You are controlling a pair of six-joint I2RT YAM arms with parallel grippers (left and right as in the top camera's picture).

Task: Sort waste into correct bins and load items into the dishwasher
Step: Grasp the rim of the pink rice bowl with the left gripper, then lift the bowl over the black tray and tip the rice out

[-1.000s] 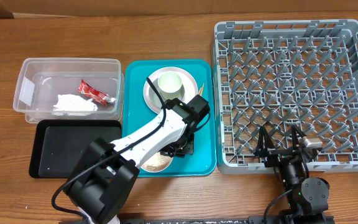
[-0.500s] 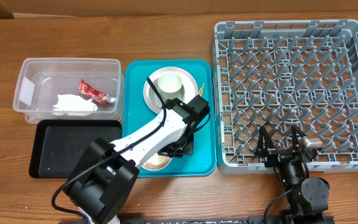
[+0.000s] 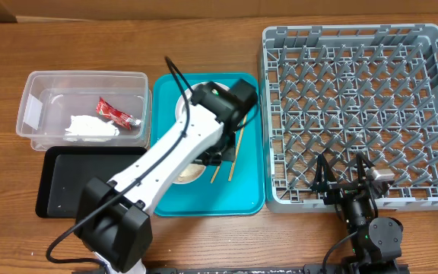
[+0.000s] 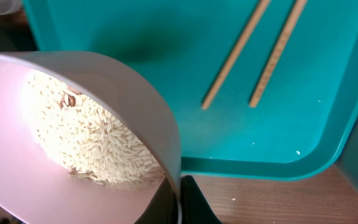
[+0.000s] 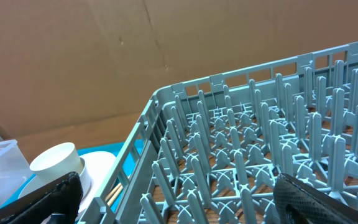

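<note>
My left fingers (image 4: 194, 202) are clamped shut on the rim of the pale pink bowl (image 4: 55, 137), one dark pad showing just outside the wall. The bowl is tipped, with the rice grains (image 4: 92, 137) heaped against its lower inside. Under and beyond it lies the teal tray (image 4: 135, 37); the pair of wooden chopsticks (image 4: 260, 56) rest flat on it, side by side, apart from the bowl. A strip of tabletop (image 4: 278, 199) shows past the tray's edge. My right fingers (image 5: 48, 199) stand spread wide, holding nothing, at the near edge of the grey dish rack (image 5: 247, 143), whose pegs stand bare in my view. Past the rack's corner the white cup (image 5: 55, 160) stands upright on the round plate (image 5: 101, 165), both on the teal tray. From overhead, the clear tub (image 3: 82, 106) sits left of the teal tray with the red wrapper (image 3: 115, 113) and the white napkin (image 3: 90, 128) inside. The black tray (image 3: 74, 179) lies just in front of the tub, touching or nearly so.
</note>
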